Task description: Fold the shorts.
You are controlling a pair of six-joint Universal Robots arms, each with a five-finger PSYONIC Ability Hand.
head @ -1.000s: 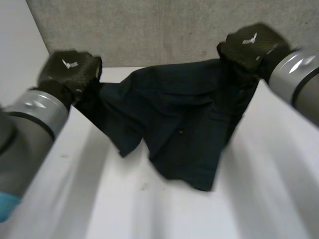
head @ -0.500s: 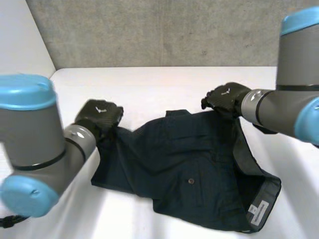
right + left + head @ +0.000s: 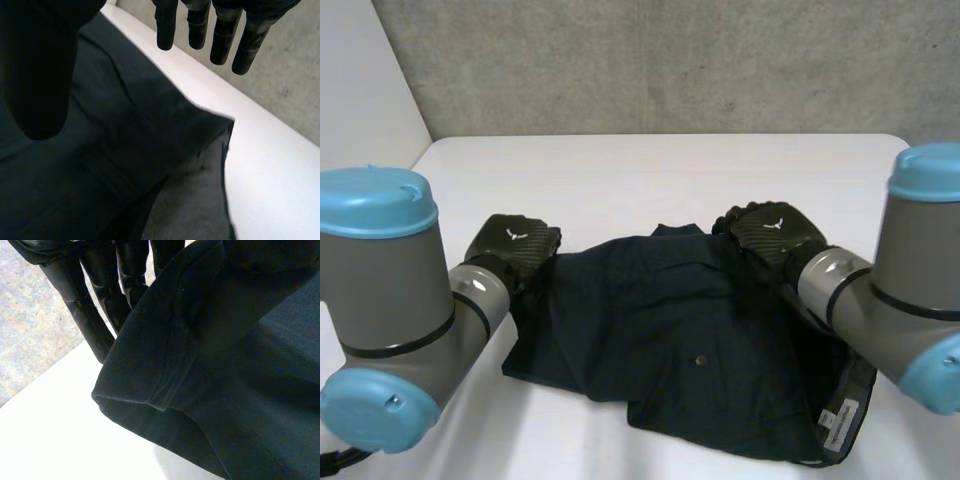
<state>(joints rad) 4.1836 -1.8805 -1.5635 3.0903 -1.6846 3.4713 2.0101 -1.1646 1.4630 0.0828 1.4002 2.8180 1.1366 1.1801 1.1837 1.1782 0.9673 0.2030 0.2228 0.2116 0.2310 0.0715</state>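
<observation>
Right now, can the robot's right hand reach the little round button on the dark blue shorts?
Probably yes. The right hand is open at the dark blue shorts' far edge, and the little round button lies uncovered on flat cloth nearby.

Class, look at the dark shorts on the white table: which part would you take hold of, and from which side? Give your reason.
Take the shorts by the hemmed corner beside the left hand, coming in from the robot's left. The stitched hem is a doubled, firm edge there, and the corner seems to sit slightly proud of the table, leaving room underneath.
</observation>
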